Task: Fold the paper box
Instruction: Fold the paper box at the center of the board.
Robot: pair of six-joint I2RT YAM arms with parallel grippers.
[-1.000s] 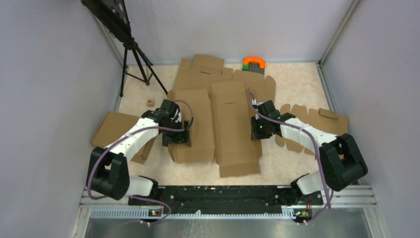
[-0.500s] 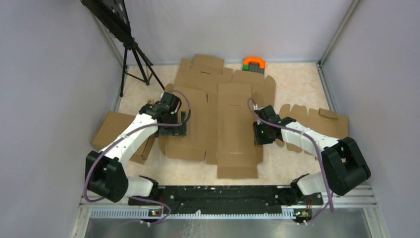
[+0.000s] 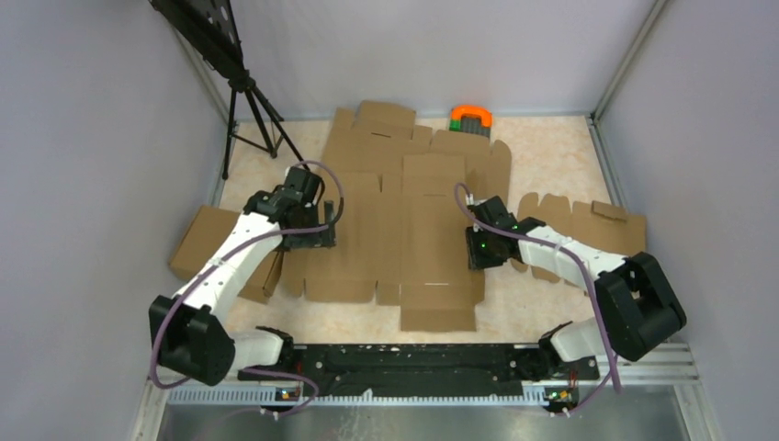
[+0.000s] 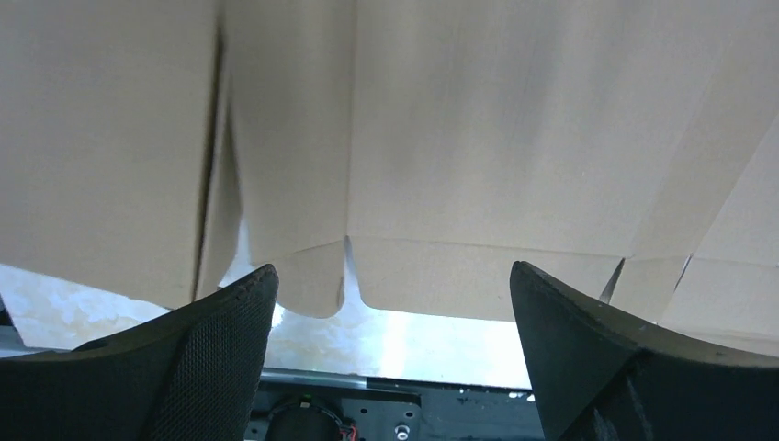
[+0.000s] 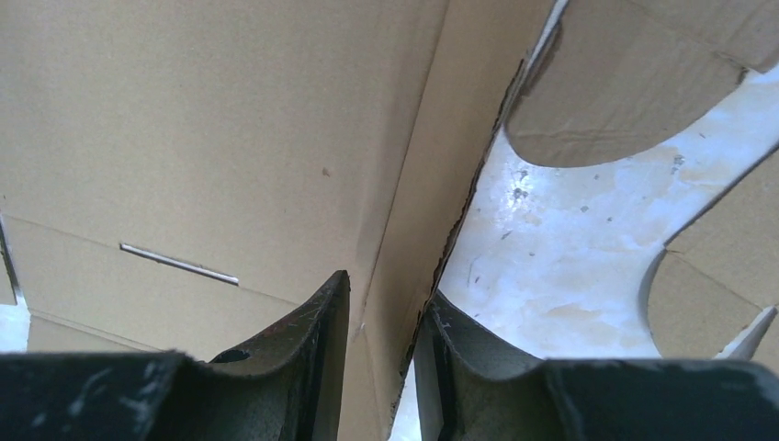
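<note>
**Condition.** The paper box (image 3: pixel 404 241) lies unfolded and flat in the middle of the surface (image 3: pixel 551 152). Its near flap is close to the near edge, and its far end overlaps the loose cardboard sheets (image 3: pixel 377 129) at the far edge. No wall is raised, so the task is judged to be at an early stage.

**Claws.** The left claw (image 4: pixel 390 276) stands wide and holds nothing. It hangs over the left panel of the sheet, whose rounded near flaps show between its fingers in the wrist view. The right claw (image 5: pixel 384 289) is narrow and closed on the right-hand border strip of the paper box (the cardboard edge runs straight into the gap between its fingers).

**Procedure, as judged.** The step in hand appears to be opening the left panel out flat. To raise it along its crease later:
1. The right claw should grip firmly, so that the sheet cannot slide toward the left edge of the surface.
2. The left claw should take the panel's outer edge, one finger under and one over, closing only once the edge sits well between them.
3. The lift should follow an arc about the crease, since a straight pull would drag the whole sheet.

**Caution.** Corrugated board tends to bend off its scored line when taken near a corner, so a mid-length grip is safer. The cardboard slab (image 3: pixel 207 241) lies just beside the panel and could be caught in error.
</note>
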